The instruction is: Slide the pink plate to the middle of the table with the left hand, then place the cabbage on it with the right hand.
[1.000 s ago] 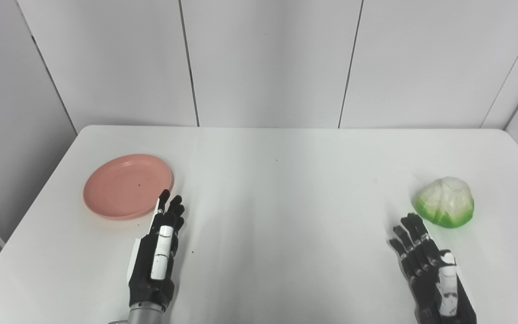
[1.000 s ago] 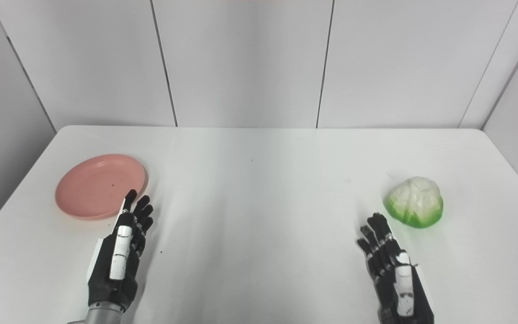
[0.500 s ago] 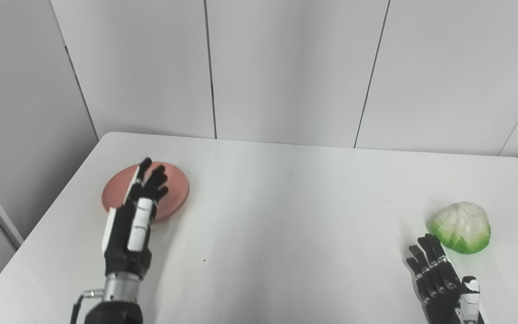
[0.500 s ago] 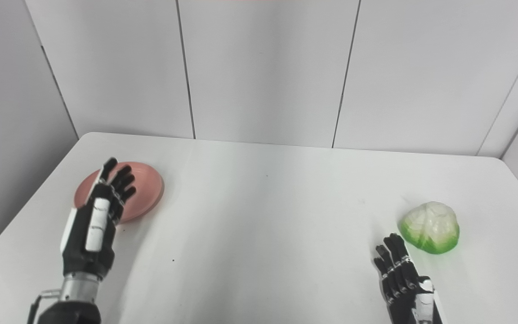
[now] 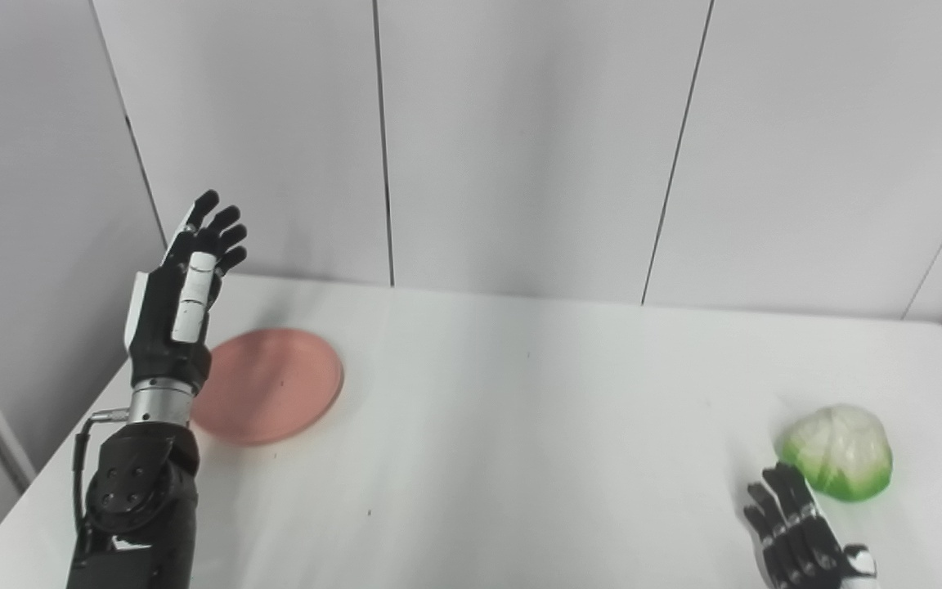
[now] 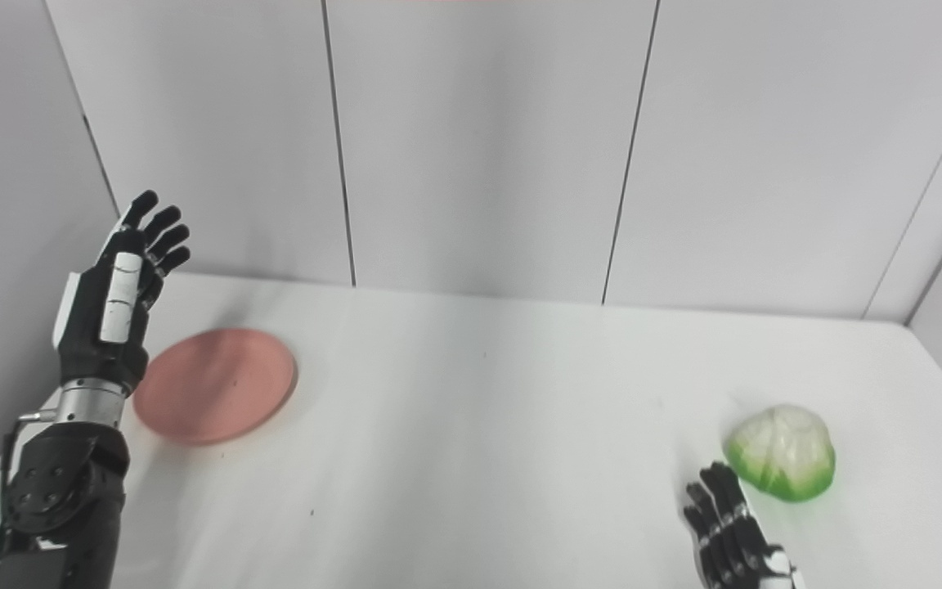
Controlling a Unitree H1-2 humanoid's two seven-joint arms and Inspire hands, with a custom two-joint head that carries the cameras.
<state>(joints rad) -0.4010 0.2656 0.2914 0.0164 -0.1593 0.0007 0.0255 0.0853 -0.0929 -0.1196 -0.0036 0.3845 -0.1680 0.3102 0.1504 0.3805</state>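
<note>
Pink plate (image 5: pixel 268 384) left, cabbage (image 5: pixel 837 450) right

Left hand (image 5: pixel 181 290) is way up in the air at about 9 o'clock, fingers spread and pointing up, nothing in it. The plate (image 5: pixel 275 384) sits flat on the table (image 5: pixel 520 425) just right of that wrist, on the left side. Cabbage (image 5: pixel 839 450) is over at 4 o'clock near the right edge. Right hand (image 5: pixel 798 540) lies low right below it, fingers apart and pointing at the cabbage, not touching it.
</note>
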